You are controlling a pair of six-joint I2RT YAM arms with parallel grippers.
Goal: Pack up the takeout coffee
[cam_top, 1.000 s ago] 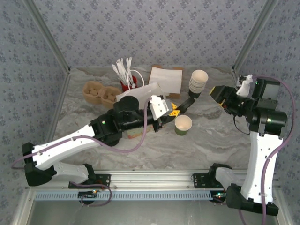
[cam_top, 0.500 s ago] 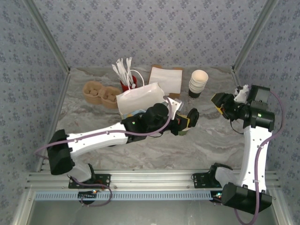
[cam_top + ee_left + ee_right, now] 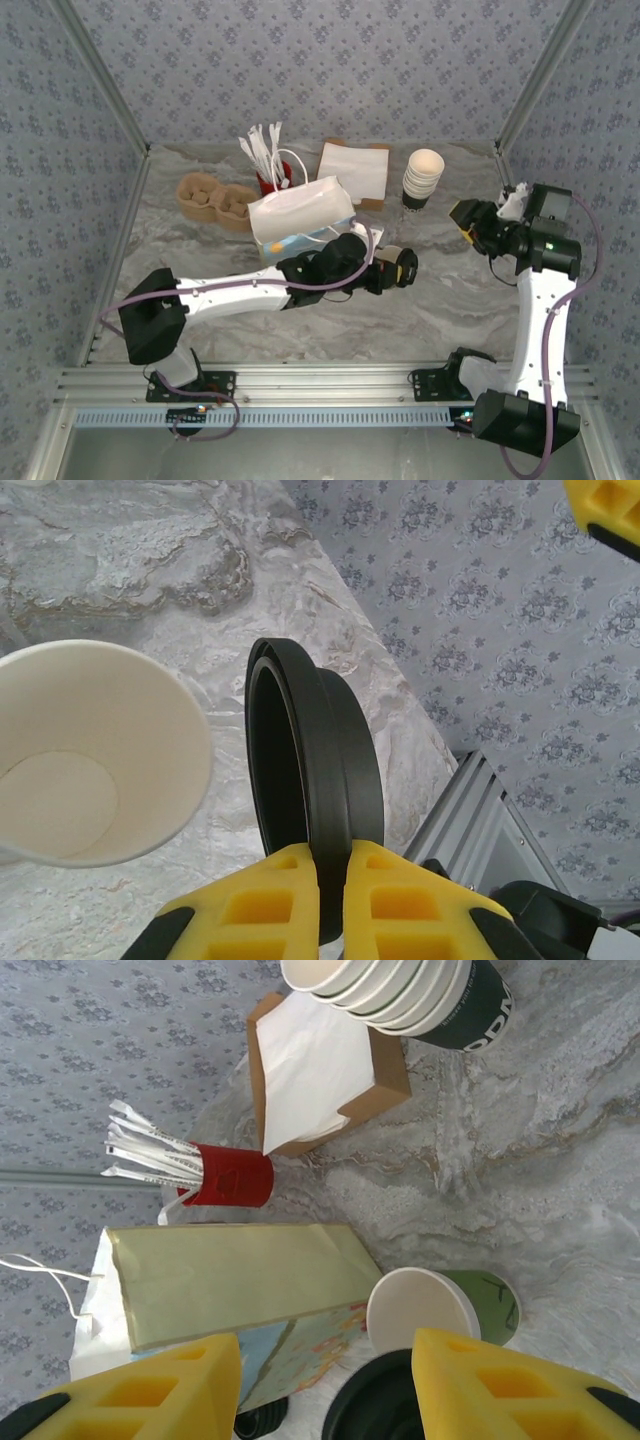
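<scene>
My left tool (image 3: 330,852) pinches the round black plastic lid (image 3: 318,745) on edge between its ribbed yellow fingers, just beside the open paper cup (image 3: 90,755), cream inside, standing on the marbled worktop (image 3: 150,540). My right tool (image 3: 325,1380) hangs spread.

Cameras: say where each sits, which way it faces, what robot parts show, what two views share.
Top external: above and behind the bases, facing down at the table; both arms, left claw, right claw.
Left wrist: on the left arm, facing along its fingers, shut on the black lid.
Right wrist: on the right arm, facing down between its spread fingers at the paper bag.
Shared: both wrist views show the open cup.
</scene>
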